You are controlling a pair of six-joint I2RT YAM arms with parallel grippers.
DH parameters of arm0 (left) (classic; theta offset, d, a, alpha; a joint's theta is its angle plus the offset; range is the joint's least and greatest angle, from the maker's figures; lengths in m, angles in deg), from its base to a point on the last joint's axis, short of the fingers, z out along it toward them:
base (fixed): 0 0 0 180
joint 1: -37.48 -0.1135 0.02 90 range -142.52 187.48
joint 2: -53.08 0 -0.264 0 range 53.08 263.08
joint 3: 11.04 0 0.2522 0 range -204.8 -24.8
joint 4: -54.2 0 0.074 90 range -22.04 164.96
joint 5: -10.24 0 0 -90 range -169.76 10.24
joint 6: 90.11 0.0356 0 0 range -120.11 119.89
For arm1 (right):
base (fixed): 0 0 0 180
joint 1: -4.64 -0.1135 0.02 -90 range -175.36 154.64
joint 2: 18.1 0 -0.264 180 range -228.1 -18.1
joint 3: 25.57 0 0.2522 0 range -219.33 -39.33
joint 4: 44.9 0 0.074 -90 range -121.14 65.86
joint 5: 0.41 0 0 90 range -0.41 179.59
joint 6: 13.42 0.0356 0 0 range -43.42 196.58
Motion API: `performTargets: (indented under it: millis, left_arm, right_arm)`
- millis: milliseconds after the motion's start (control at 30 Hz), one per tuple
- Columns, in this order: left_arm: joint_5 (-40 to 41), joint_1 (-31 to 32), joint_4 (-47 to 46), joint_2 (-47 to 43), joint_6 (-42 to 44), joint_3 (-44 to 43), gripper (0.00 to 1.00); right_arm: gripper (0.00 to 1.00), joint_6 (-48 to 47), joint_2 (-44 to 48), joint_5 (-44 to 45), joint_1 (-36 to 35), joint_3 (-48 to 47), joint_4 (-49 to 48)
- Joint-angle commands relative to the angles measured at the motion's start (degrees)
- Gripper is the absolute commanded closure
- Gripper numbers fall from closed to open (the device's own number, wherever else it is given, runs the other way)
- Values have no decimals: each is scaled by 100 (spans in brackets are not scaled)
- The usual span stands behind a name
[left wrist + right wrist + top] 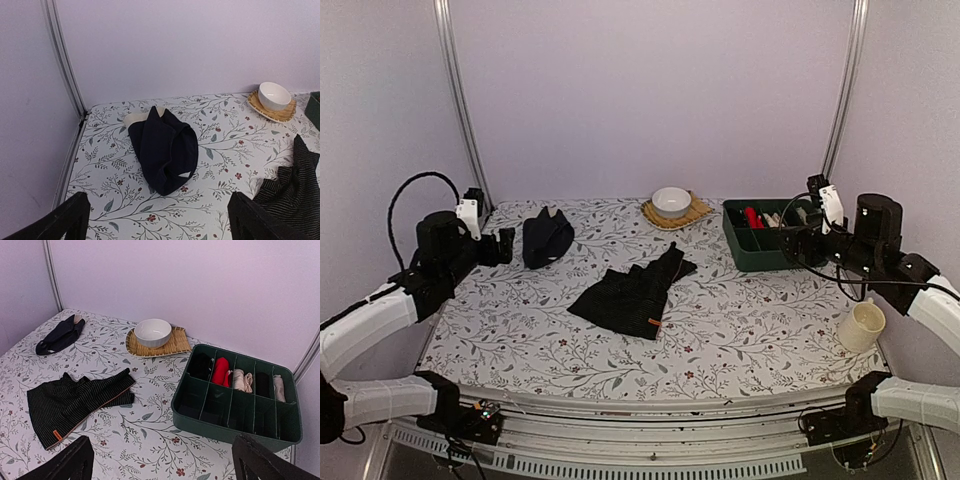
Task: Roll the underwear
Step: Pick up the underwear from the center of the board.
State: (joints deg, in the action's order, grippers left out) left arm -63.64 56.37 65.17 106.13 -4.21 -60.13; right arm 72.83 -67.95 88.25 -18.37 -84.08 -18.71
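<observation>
Floral tabletop (520, 330), rolling not yet begun, both my grippers empty.
Neither piece of underwear is rolled, as far as I can tell. The tagged pair (635, 295) lies loosely spread mid-table, and the other pair (546, 238) sits bunched at the back left, near my left gripper (157, 200). Left gripper and right gripper (162, 452) both hang with jaws wide, touching nothing. I judge all the work is left: flatten and roll, twice.

No readable text, labels or numbers anywhere
</observation>
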Motion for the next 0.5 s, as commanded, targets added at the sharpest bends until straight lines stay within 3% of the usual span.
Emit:
performTargets:
  millis: [0,200,467]
  left_arm:
    - [-973,-611,-1398,443,262,442,1]
    - [-1644,-1256,-2233,1163,392,743,1]
    - [-2492,-1682,-2986,1437,653,926,2]
  right_arm:
    - [1,900,228,194,-173,238,-462]
    - [1,1887,606,-250,-332,478,-1031]
    - [1,1990,835,-742,-439,853,-1574]
